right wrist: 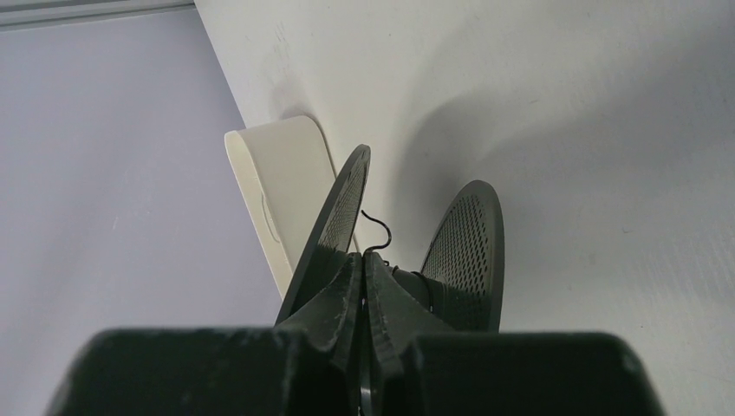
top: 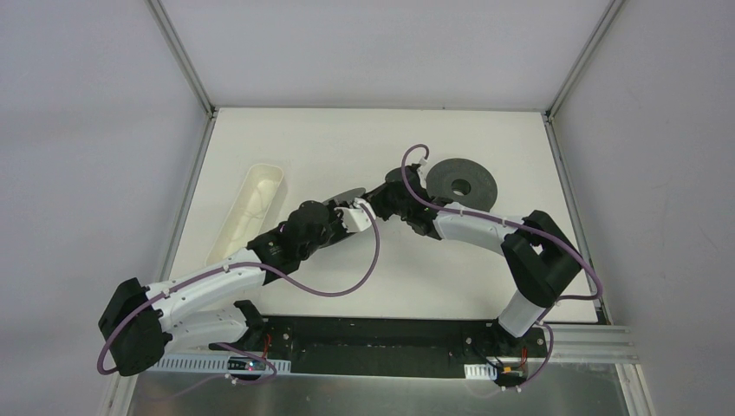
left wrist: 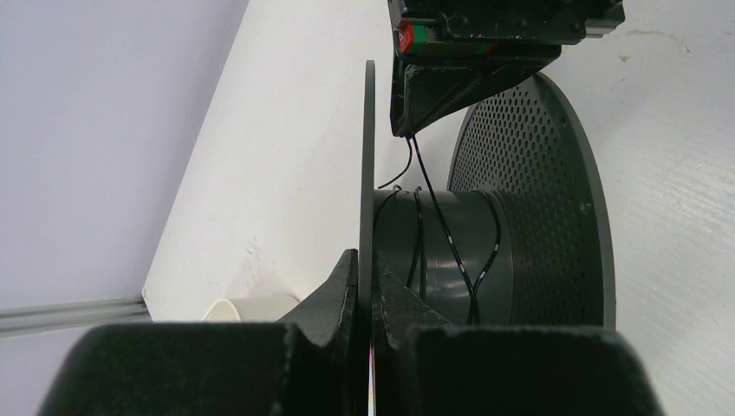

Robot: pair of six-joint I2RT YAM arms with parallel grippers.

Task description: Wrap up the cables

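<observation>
1. Cables (left wrist: 444,222): thread-thin dark wire. The free end runs up into the right hand (right wrist: 364,264), whose fingers are pressed together. It looks pinched there, but the contact itself is hidden.
2. Left hand (left wrist: 371,286): clamped on the thin flange (left wrist: 369,156) of the spool (left wrist: 537,199).
3. A few loose turns sit on the hub (left wrist: 394,260).
4. Handling: near weightless, springy, probably slippery. Grip close to the end and keep tension, or the turns will slacken.
5. Further out: a second spool (top: 461,184) lies flat on the surface (top: 416,277), and a tray (top: 253,208) sits left.
</observation>
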